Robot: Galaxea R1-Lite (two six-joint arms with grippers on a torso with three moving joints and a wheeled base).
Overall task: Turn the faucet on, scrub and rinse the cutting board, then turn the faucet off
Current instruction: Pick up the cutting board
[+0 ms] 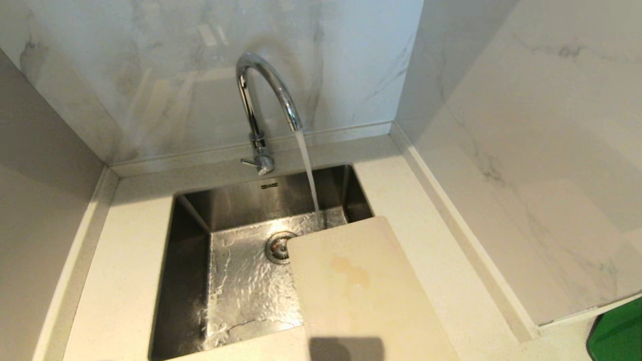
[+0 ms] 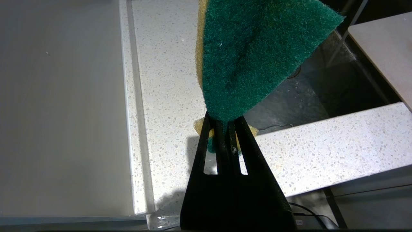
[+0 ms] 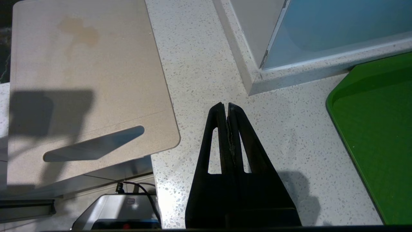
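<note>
Right gripper (image 3: 228, 106), jaws closed, hovers between cutting board (image 3: 87, 80) and green tray (image 3: 376, 135).

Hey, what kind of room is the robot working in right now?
Most likely a kitchen: a chrome faucet runs into a steel sink set in a speckled countertop, with a stained cutting board lying partly over the basin and marble-look walls behind.

The speckled white counter (image 1: 135, 250) carries the cutting board (image 1: 361, 291), partly overhanging the sink (image 1: 241, 281), and apparently a green tray (image 3: 376, 135).
</note>
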